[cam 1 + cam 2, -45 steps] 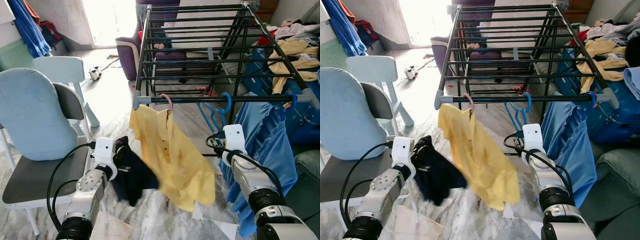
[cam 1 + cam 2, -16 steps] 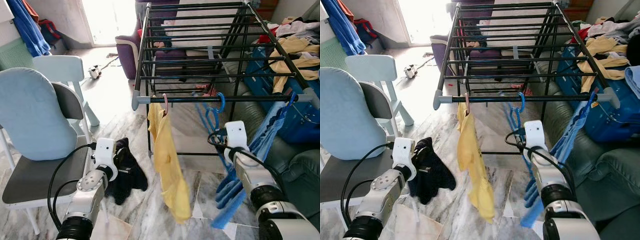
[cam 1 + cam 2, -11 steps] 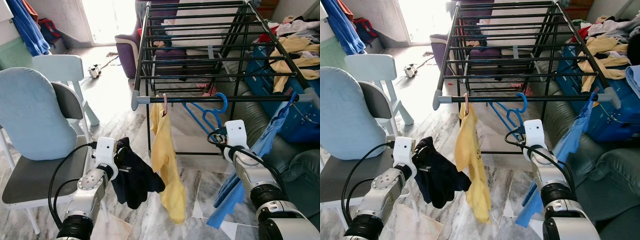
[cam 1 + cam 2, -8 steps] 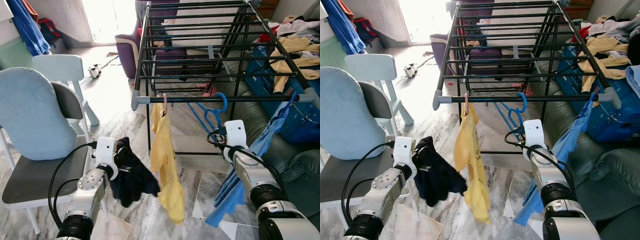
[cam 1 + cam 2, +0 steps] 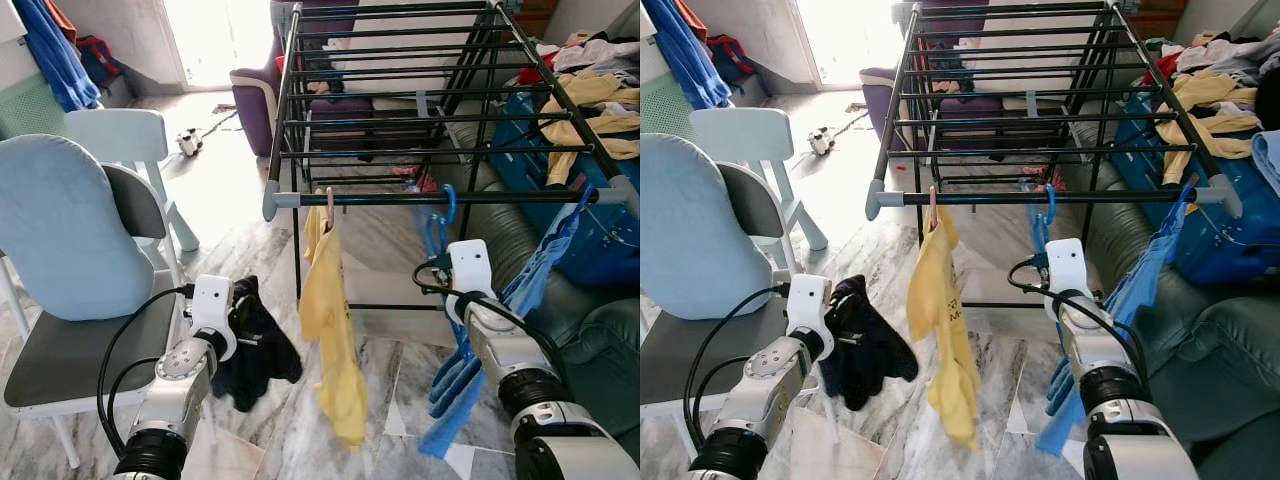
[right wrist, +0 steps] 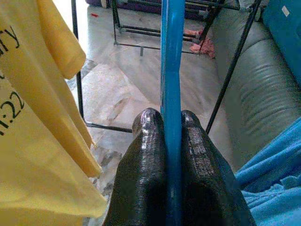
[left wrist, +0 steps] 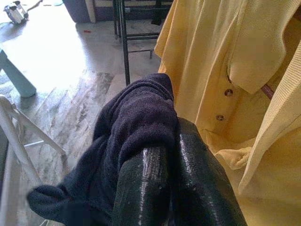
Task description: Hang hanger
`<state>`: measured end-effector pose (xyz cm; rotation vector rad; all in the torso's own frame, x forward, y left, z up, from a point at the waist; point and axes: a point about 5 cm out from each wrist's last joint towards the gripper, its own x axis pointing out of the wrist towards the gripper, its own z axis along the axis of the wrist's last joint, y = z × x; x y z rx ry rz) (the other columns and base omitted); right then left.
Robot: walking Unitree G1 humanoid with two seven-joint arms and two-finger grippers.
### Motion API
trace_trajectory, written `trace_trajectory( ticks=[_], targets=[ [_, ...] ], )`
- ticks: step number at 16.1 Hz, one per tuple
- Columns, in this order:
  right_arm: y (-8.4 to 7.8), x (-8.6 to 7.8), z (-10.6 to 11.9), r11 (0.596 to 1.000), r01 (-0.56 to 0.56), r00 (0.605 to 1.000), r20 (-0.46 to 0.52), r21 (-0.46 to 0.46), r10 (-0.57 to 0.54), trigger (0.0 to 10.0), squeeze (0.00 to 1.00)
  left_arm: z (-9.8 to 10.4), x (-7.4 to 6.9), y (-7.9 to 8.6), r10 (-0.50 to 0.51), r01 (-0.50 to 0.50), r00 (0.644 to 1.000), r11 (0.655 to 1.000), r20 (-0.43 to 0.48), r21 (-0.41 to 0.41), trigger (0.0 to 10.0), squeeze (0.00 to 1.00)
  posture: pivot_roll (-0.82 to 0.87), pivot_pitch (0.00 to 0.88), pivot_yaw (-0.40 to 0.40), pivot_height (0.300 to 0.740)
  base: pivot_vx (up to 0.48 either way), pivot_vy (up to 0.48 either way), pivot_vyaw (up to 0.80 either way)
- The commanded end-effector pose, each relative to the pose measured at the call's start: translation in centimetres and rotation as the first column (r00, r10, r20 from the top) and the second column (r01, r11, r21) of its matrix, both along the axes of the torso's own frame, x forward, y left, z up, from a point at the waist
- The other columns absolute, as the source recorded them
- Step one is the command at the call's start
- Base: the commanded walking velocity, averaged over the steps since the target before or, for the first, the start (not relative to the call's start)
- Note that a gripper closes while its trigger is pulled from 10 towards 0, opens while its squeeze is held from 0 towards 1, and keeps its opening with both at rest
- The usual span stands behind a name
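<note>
A black drying rack (image 5: 400,100) stands ahead, its front bar (image 5: 450,197) crossing at twelve o'clock. A blue hanger (image 5: 440,215) is held in front of that bar, and the right gripper (image 6: 171,123) is clenched on the hanger's lower part, just under the bar between three and four o'clock. A yellow shirt (image 5: 335,330) hangs from the same bar, left of the hanger. A blue garment (image 5: 520,300) hangs at three o'clock. The left gripper (image 7: 169,141), at eight o'clock, grasps a dark cloth (image 5: 255,345) beside a pale blue chair (image 5: 70,250).
</note>
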<state>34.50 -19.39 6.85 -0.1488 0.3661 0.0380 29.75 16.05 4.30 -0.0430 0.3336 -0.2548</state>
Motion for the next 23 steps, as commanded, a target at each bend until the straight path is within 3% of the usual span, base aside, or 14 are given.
trace_trajectory(
  ticks=[1, 4, 5, 6, 7, 10, 14, 23],
  targets=[
    [0.3, 0.2, 0.7, 1.000, -0.001, 0.999, 0.045, 0.011, 0.000, 0.0, 0.00, 0.8, 0.7, 0.1, 0.006, -0.006, 0.999, 1.000, 0.034, 0.001, 10.0, 0.00, -0.12, 0.000, 0.053, 0.740, 0.000, 0.000, 0.00],
    [0.3, -0.1, 1.0, 1.000, 0.016, 0.995, 0.094, 0.026, -0.019, 0.0, 0.00, 1.0, 0.7, 0.1, 0.009, -0.009, 0.999, 1.000, 0.053, 0.007, 10.0, 0.00, -0.12, 0.000, 0.051, 0.740, 0.000, 0.000, 0.00],
    [0.2, -0.4, 1.6, 0.999, 0.026, 0.990, 0.137, 0.044, -0.032, 0.0, 0.00, 1.6, 0.7, 0.4, 0.027, -0.030, 0.995, 0.999, 0.098, 0.034, 10.0, 0.00, -0.12, 0.000, 0.050, 0.740, 0.000, 0.000, 0.00],
    [0.2, -0.9, 1.9, 0.998, 0.028, 0.987, 0.158, 0.057, -0.037, 3.3, 0.00, 2.1, 0.6, 0.7, 0.052, -0.059, 0.990, 0.997, 0.134, 0.051, 10.0, 0.00, -0.12, 0.000, 0.049, 0.740, 0.000, 0.000, 0.00],
    [0.2, -1.4, 2.2, 0.997, 0.027, 0.983, 0.177, 0.072, -0.040, 10.0, 0.00, 2.3, 0.4, 1.0, 0.075, -0.083, 0.986, 0.995, 0.149, 0.049, 10.0, 0.00, -0.12, 0.000, 0.050, 0.740, 0.000, 0.000, 0.00],
    [0.7, -2.8, 2.3, 0.991, 0.031, 0.976, 0.211, 0.129, -0.058, 10.0, 0.00, 2.7, -0.2, 1.0, 0.087, -0.099, 0.978, 0.993, 0.187, 0.060, 10.0, 0.00, -0.12, 0.000, 0.048, 0.740, 0.000, 0.000, 0.00],
    [1.6, -5.2, 1.7, 0.993, 0.000, 0.988, 0.152, 0.117, -0.018, 10.0, 0.00, 2.8, -0.3, 1.1, 0.105, -0.121, 0.975, 0.990, 0.198, 0.073, 10.0, 0.00, -0.11, 0.000, 0.050, 0.740, 0.000, 0.000, 0.00],
    [1.3, -5.8, 1.8, 0.994, 0.019, 0.991, 0.128, 0.109, -0.033, 10.0, 0.00, 2.7, -0.3, 0.7, 0.092, -0.106, 0.980, 0.992, 0.178, 0.070, 10.0, 0.00, -0.12, 0.000, 0.049, 0.740, 0.000, 0.000, 0.00]
  ],
)
